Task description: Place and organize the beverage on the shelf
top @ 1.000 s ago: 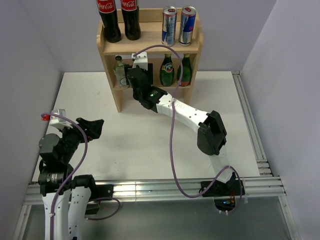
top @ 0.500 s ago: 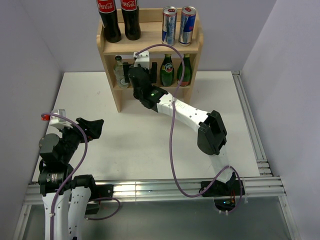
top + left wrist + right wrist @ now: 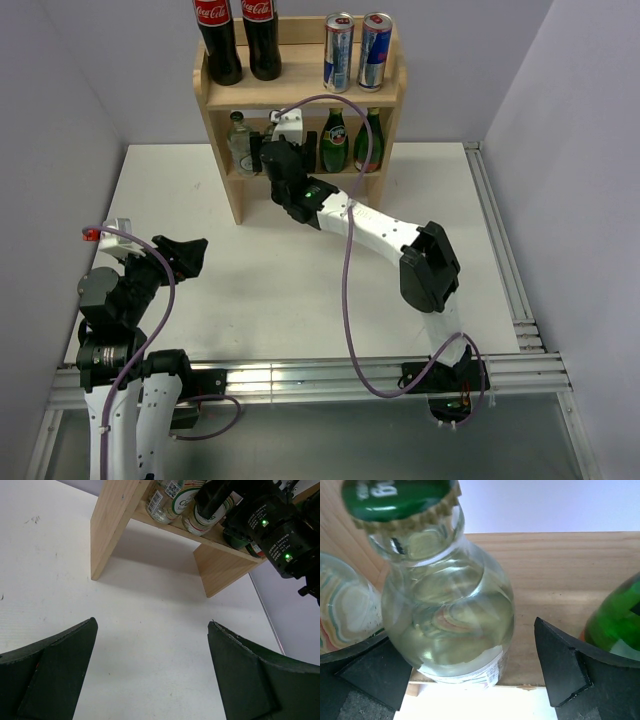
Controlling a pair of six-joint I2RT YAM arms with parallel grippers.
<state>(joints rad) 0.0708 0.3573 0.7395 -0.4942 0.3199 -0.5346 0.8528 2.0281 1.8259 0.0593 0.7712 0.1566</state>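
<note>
Setting: A white table (image 3: 250,290) is carrying a light wooden shelf (image 3: 300,97) at its far edge. Two robot arms are reaching in from the near edge.

Top tier: Two dark cola bottles (image 3: 218,45) are standing at the left. The left can (image 3: 338,52) and the right can (image 3: 375,50), both slim and silver-blue-red, are standing just beside each other at the right.

Lower tier, left half: The first clear bottle (image 3: 240,145) is standing against the left side panel. The second clear bottle (image 3: 450,615), with its green cap showing, is standing just to the right of it on the shelf board.

Lower tier, right half: The left green bottle (image 3: 333,140) and the right green bottle (image 3: 369,140) are standing side by side.

Right gripper (image 3: 270,148): It is reaching into the lower tier from the near side. Its fingers are sitting spread on either side of the second clear bottle. The wrist view is showing a gap between the right finger (image 3: 565,665) and the glass. The left finger is lying close to the glass, and contact cannot be told.

Left gripper (image 3: 190,250): It is hanging over the near left part of the table, well apart from the shelf. Its fingers are spread wide and are holding nothing.
</note>
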